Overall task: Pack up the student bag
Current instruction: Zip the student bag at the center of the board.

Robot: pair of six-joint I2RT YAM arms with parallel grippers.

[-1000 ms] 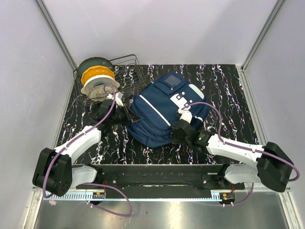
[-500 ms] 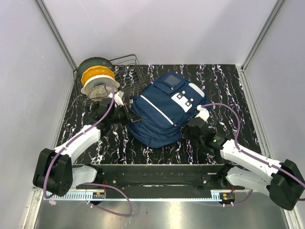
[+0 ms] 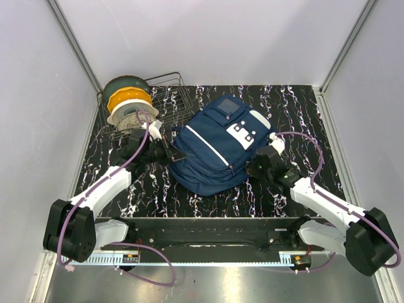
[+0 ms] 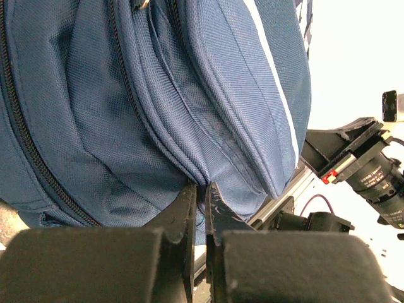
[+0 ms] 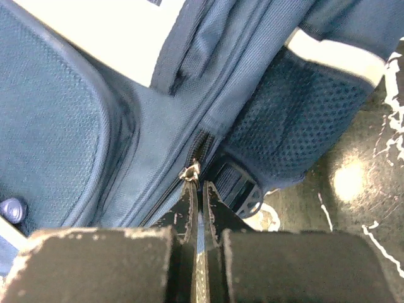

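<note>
1. Left gripper (image 4: 201,192): jaws pinched shut on a seam fold of the bag (image 3: 218,148). Right gripper (image 5: 197,189): closed, seemingly on the zip pull (image 5: 189,170).
2. Bag lies mid-frame in top view, on the table (image 3: 303,113).
3. Risk: pull slips from the thin tip grip, or the fabric pinch gives and the bag drags.
4. Long axis runs lower left to upper right; front pockets face up.

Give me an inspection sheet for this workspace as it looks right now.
Surface: black tabletop with white veining.
Job's things: navy blue fabric backpack lying centre, white patches up.
Clutter: wire rack back left holding green, orange, white dishes.
Grippers: left gripper shut on a backpack fabric fold; right gripper shut on its metal zip pull.
Cables: purple cable looping along each arm.
Surroundings: plain pale walls, metal frame.
</note>
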